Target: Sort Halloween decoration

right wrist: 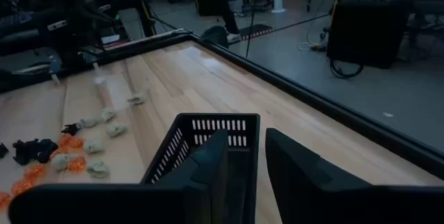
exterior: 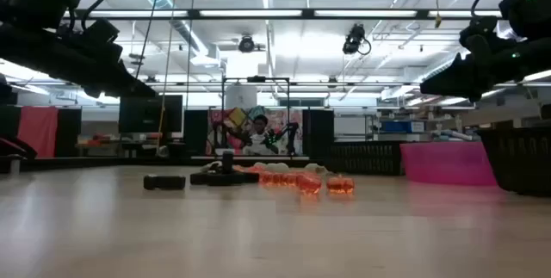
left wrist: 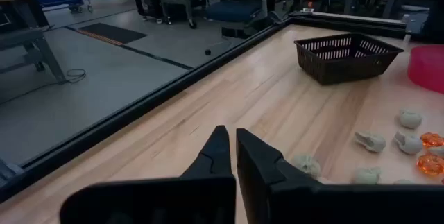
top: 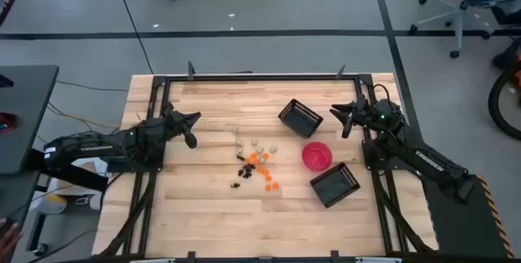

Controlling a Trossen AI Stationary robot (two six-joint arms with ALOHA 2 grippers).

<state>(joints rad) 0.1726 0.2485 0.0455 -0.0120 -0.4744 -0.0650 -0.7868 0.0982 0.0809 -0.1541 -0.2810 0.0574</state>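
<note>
Trinkets [top: 256,164]: orange, pale and black, loose mid-table, none sorted (baskets [top: 300,117] and bowl [top: 317,155] look empty); left gripper [top: 194,125] pinched together, right gripper [top: 341,116] slightly parted, holding nothing; next move calls for a first descent and pick.

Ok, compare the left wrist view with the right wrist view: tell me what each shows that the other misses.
Only the left wrist view shows the pink bowl and the shut left claw over bare wood. Only the right wrist view shows the black trinkets and the right claw, its fingers apart above a basket. Both show the table, orange trinkets and pale trinkets.
</note>
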